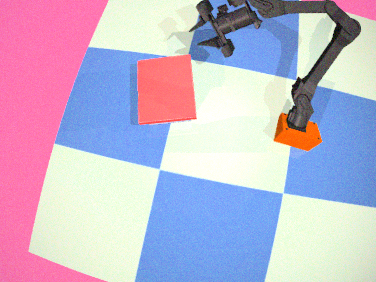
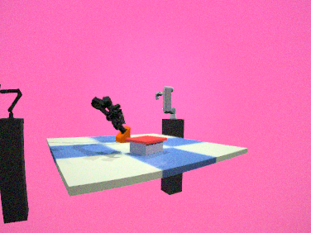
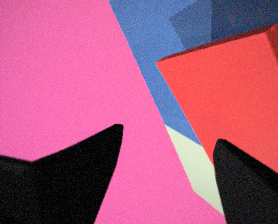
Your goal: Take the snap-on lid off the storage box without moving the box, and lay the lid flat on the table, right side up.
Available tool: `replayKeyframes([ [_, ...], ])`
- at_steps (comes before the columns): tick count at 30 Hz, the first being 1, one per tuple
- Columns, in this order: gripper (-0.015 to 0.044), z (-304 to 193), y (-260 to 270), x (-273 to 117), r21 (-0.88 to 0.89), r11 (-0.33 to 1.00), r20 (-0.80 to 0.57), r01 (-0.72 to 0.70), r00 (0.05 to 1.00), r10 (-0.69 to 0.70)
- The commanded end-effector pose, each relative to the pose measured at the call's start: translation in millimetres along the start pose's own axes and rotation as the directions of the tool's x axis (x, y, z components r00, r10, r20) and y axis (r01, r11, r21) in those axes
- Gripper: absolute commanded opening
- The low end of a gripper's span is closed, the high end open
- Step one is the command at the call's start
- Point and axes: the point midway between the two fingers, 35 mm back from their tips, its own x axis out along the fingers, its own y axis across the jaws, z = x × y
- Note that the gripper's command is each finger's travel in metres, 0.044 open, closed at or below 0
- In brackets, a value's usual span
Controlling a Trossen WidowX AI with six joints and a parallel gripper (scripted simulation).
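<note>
The red lid [image 1: 166,90] [image 2: 146,139] [image 3: 230,90] lies flat on top of the pale grey storage box [image 2: 145,149], its rim overhanging the box sides. In the top view the lid hides the box. My gripper [image 1: 194,37] [image 3: 169,139] is partly open, with nothing between its fingers. It hangs in the air above the table, up and to the right of the lid in the top view. In the wrist view the right fingertip overlaps the lid's near edge in the picture, but it is not touching it.
The blue and white checkered table [image 1: 210,230] [image 2: 186,162] carries the box and my orange arm base [image 1: 302,137] [image 2: 121,137], right of the box in the top view. Beyond the table, a black pedestal [image 2: 13,169] and another pedestal [image 2: 173,128] bear other arms.
</note>
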Motion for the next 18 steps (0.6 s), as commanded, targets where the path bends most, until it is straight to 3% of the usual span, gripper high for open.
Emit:
replayKeyframes([
  [1,0.0235,-23,-24,-1,-0.185,0.982,0.022,0.050,0.999,-0.047],
  [7,0.0235,-74,-82,-9,-0.606,0.784,0.064,0.134,0.991,-0.120],
  [18,0.0235,-71,-89,-4,-0.616,0.776,0.065,0.136,0.990,-0.123],
])
